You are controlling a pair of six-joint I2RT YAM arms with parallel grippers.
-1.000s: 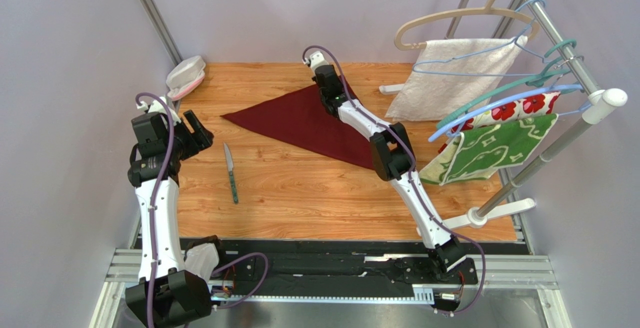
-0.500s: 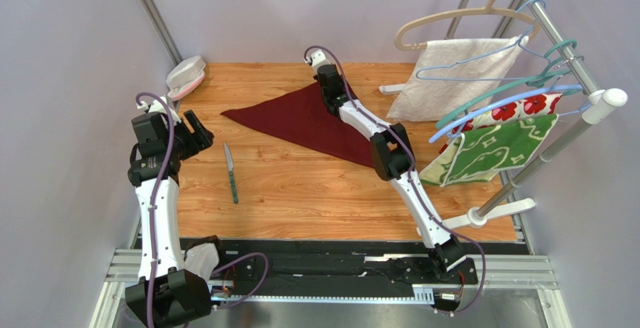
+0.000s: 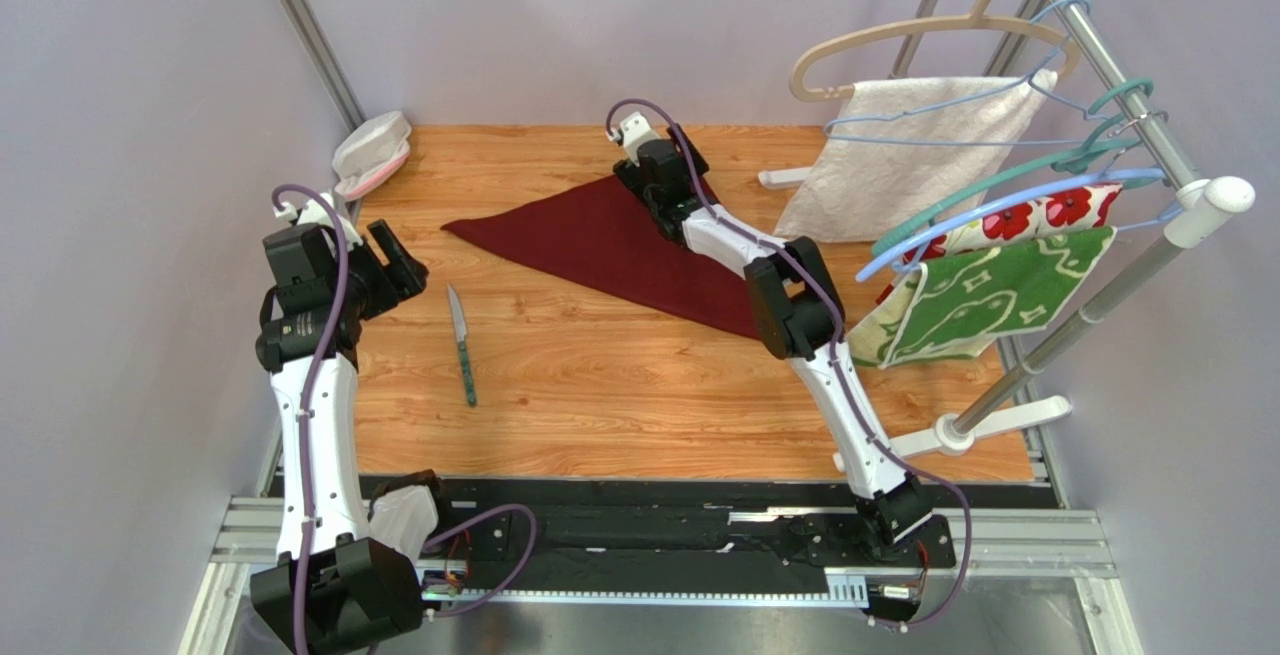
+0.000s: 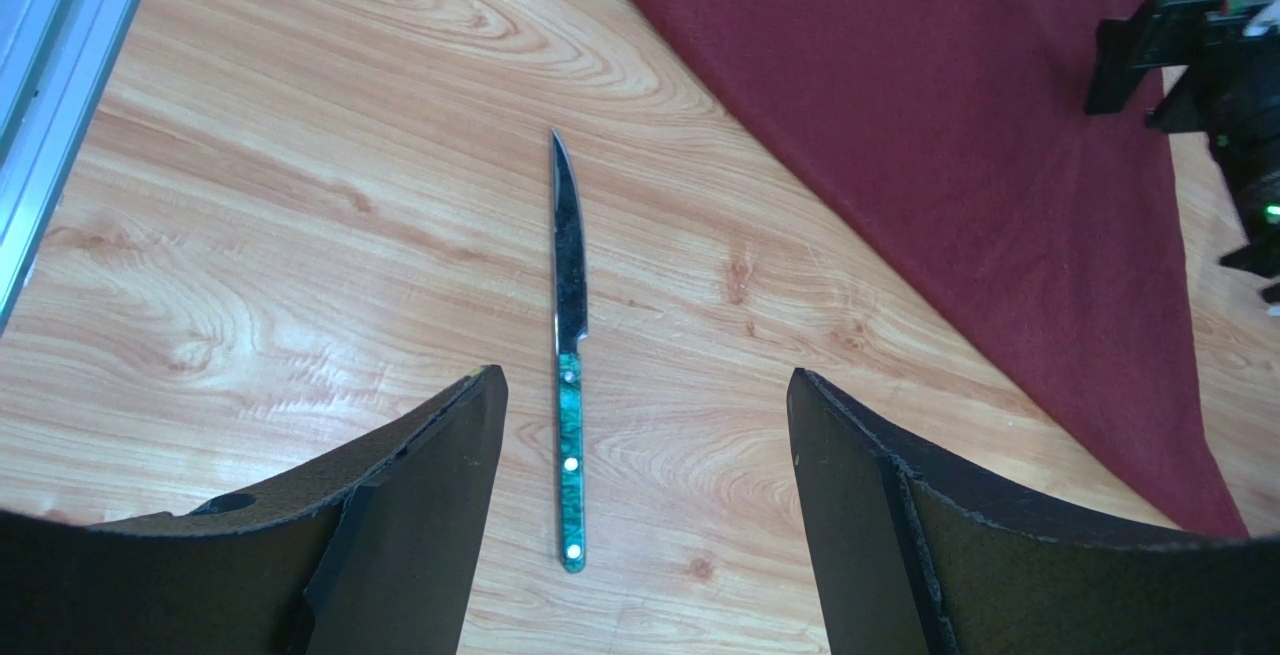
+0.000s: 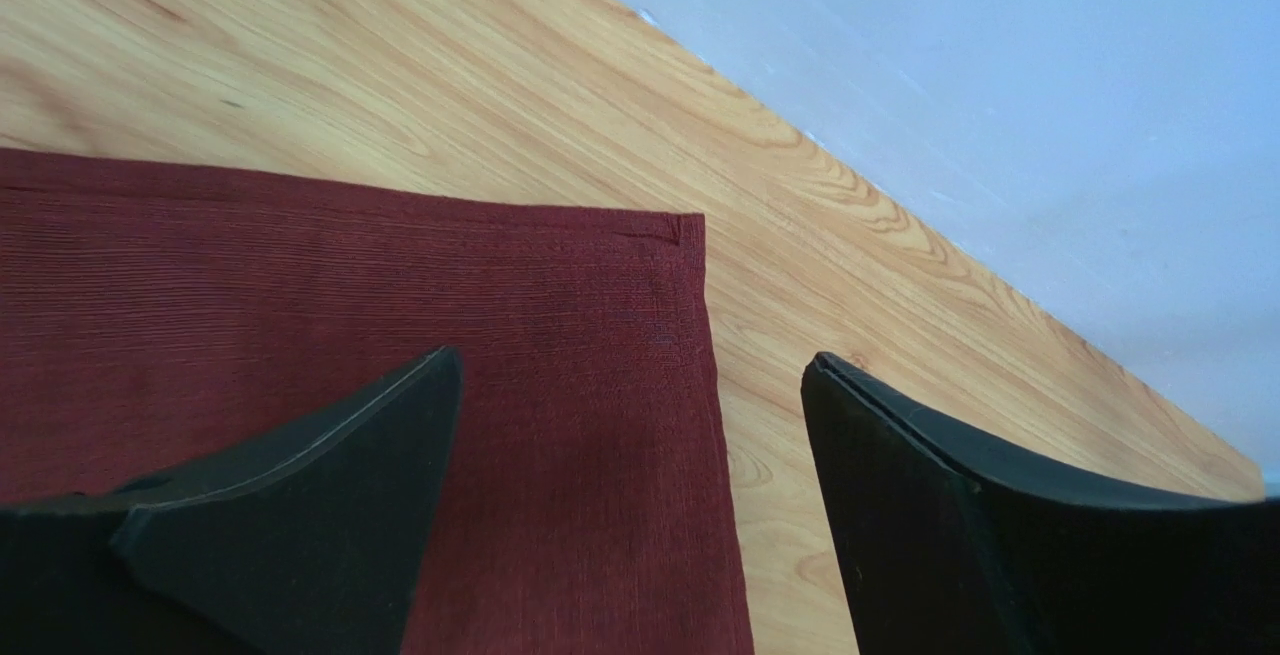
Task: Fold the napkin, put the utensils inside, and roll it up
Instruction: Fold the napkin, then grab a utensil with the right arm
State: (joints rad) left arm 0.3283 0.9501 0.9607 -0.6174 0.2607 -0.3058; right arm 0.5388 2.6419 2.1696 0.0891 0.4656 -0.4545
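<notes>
Held the right hand (image 5: 628, 360) spread wide and empty just over the far corner of the napkin (image 3: 601, 243), with one finger above the cloth and the other above bare worktop (image 3: 601, 385). Held the left hand (image 4: 643, 375) wide as well, gripping nothing, raised near the worktop's left edge and facing the knife (image 4: 567, 340). Saw the maroon napkin lying as a flat triangle toward the back middle. Saw the knife apart from it, to its left, with the blade pointing away from the arm bases and the teal handle nearest.
</notes>
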